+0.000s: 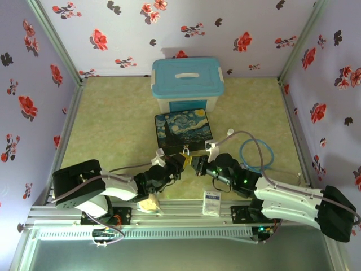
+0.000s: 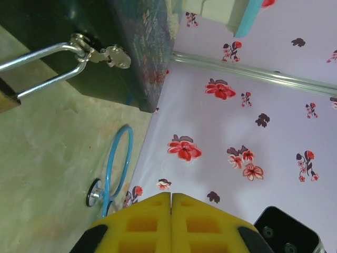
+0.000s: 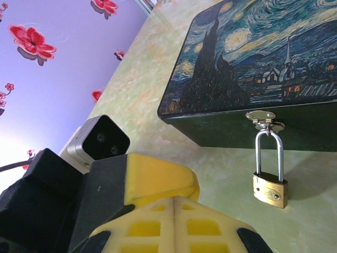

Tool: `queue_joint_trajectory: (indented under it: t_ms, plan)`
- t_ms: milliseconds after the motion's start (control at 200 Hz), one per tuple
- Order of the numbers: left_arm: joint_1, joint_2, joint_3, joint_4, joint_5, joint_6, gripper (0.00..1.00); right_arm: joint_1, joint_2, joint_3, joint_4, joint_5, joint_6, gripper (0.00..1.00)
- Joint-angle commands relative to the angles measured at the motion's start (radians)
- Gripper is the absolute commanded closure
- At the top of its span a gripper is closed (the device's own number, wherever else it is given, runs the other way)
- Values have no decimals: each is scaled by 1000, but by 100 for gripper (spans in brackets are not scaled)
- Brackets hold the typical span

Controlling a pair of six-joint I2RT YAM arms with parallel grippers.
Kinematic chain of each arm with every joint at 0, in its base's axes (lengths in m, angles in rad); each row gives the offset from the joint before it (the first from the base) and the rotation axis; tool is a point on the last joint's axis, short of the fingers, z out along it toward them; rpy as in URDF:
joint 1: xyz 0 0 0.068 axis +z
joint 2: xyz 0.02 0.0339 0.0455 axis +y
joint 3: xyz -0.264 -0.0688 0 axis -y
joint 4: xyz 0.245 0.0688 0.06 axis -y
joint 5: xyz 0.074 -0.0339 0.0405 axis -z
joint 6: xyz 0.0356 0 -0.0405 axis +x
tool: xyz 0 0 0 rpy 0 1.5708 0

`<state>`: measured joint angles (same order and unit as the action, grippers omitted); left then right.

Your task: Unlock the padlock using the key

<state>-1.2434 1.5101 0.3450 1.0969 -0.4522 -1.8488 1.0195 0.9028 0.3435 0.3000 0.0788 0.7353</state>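
Note:
The brass padlock (image 3: 270,190) hangs by its silver shackle (image 2: 47,67) from the hasp on the front of the dark painted box (image 1: 181,129). Both grippers sit just in front of that box, tip to tip. My left gripper (image 2: 171,196) has its yellow pads pressed together, and nothing shows between them. My right gripper (image 3: 174,200) is shut too, with the left arm's yellow finger (image 3: 158,176) lying right against its tips, just in front of the padlock. In the top view the left gripper (image 1: 181,162) and right gripper (image 1: 198,165) meet below the box. The key is hidden.
A white tub with a blue lid (image 1: 187,79) stands behind the painted box. A blue tube loop (image 1: 256,155) lies to the right of the right gripper. A white packet (image 1: 212,202) rests on the front rail. Flowered walls close in three sides.

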Motion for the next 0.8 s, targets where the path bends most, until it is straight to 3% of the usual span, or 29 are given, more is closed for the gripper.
queue_joint_trajectory:
  t_ms: [0, 35, 70, 115, 240, 345, 495, 645, 795]
  plan:
    - [4, -9, 14, 9, -2, 98, 100, 4, -56, -18, -19, 42, 5, 82]
    - [9, -36, 22, -31, -3, 136, 100, -6, -82, -25, -27, 34, 7, 67]
    - [13, -70, 30, -90, -5, 180, 100, -29, -111, -29, -45, 3, 9, 42]
    - [20, -123, 47, -178, -9, 266, 100, -73, -153, -31, -70, -55, 16, 20]
    - [30, -274, 132, -463, -16, 555, 100, -223, -227, -58, 1, -297, 78, 4]
    - [38, -351, 167, -522, 4, 762, 100, -306, -219, -95, 204, -446, 181, 2]
    - [56, -427, 188, -499, 115, 989, 100, -325, -129, -65, 447, -588, 236, 7]
    - [76, -490, 180, -483, 175, 1065, 100, -323, -66, -22, 568, -649, 237, 20]
    - [79, -529, 178, -452, 195, 1099, 100, -299, -12, 29, 568, -690, 204, 34]
